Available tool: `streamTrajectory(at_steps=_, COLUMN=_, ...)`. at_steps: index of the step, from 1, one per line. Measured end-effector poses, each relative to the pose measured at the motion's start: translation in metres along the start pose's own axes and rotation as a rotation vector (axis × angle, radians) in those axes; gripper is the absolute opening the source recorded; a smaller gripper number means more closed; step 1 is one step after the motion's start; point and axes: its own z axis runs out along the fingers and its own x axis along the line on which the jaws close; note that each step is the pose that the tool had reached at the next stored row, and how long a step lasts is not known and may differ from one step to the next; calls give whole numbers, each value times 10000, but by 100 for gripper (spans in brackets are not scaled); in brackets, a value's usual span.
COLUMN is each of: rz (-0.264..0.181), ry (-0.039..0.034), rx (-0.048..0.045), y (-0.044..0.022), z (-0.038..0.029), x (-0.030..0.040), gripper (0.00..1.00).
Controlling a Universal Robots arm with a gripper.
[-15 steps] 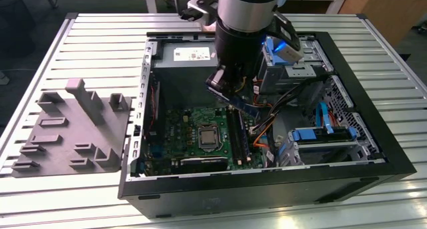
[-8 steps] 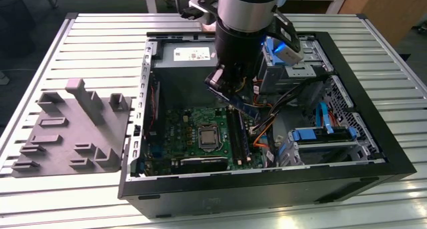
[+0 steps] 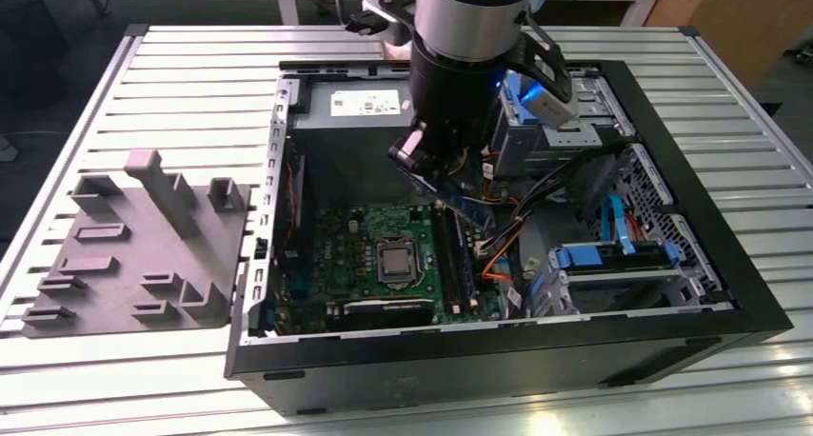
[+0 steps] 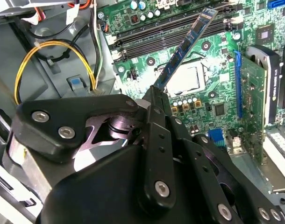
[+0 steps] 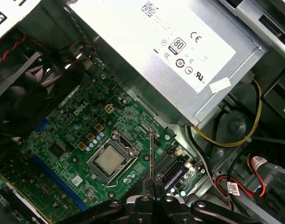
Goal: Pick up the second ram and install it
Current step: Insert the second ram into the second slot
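Ram stick (image 4: 182, 49) up in the air, pinched by one short end in the gripper (image 4: 154, 95), jaws clamped flat against its two faces. That hold leaves the long contact edge free and keeps the thin board from twisting. It's a slim blue-green strip, flat and rigid; in the first wrist view it reads as a bare sliver, edge-on.

Where is it? It hangs above the memory slots beside the processor socket (image 4: 193, 83), clear of the board. It's tilted, mind you, and crossing the slots at an angle rather than lying along them, so I'd judge it carried, not seated.

Those slots are long dark plastic channels side by side, just beyond the socket; whether one already holds a stick I can't tell. The socket itself is a square, dull metal lid in a shiny frame, on the green motherboard (image 5: 72, 135).

Further from the socket are the grey sheet-metal power supply (image 5: 180, 51) and looping yellow cables (image 4: 49, 46). Around them, the black computer case (image 3: 508, 360) lies open on the ribbed metal table (image 3: 152, 379). A grey moulded holder (image 3: 140, 255) sits well apart from the socket, outside the case.
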Motion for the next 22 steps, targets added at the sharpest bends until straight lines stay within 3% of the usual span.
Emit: streamTrajectory(at_steps=22, rz=1395, ry=-67, rx=29, y=0, z=-1, x=0, gripper=12)
